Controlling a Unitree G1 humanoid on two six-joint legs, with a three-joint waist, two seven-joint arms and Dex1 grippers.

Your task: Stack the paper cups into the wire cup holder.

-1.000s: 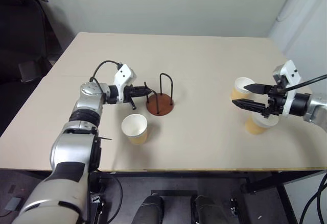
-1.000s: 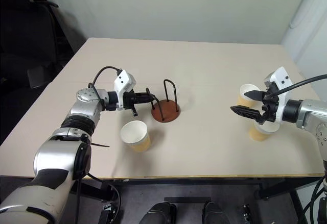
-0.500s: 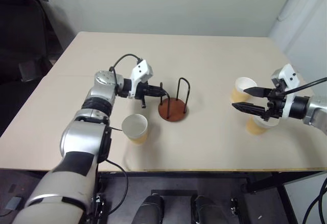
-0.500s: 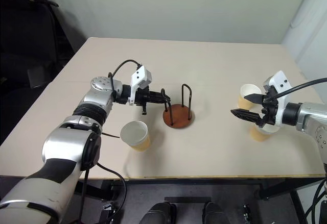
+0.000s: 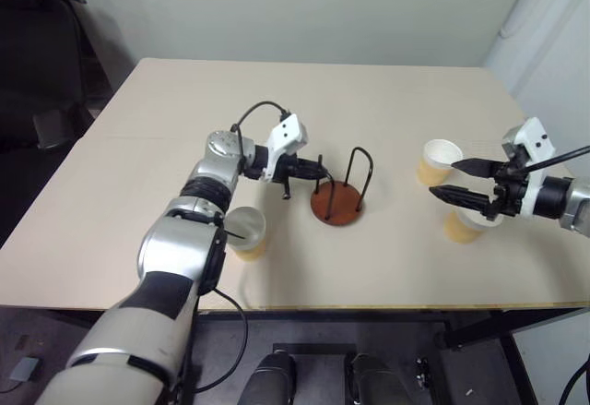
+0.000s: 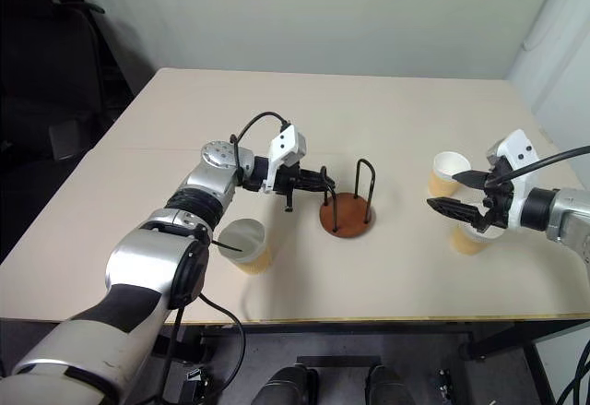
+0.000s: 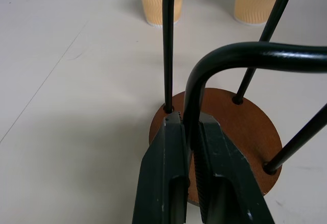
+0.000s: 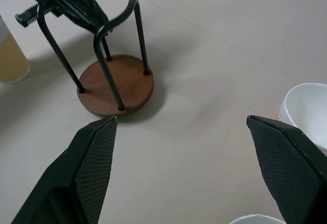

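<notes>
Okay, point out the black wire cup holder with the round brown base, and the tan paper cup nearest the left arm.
Black wire cup holder (image 5: 338, 206): left eye view, brown disc base.
Tan paper cup (image 6: 249, 255): right eye view, side wall.

Beige table (image 5: 387, 101), pale wall (image 5: 304, 8), dark chair (image 5: 41, 64) beside it

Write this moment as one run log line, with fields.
left gripper: shut on wire cup holder | right gripper: open, near two paper cups | holder: empty
</notes>
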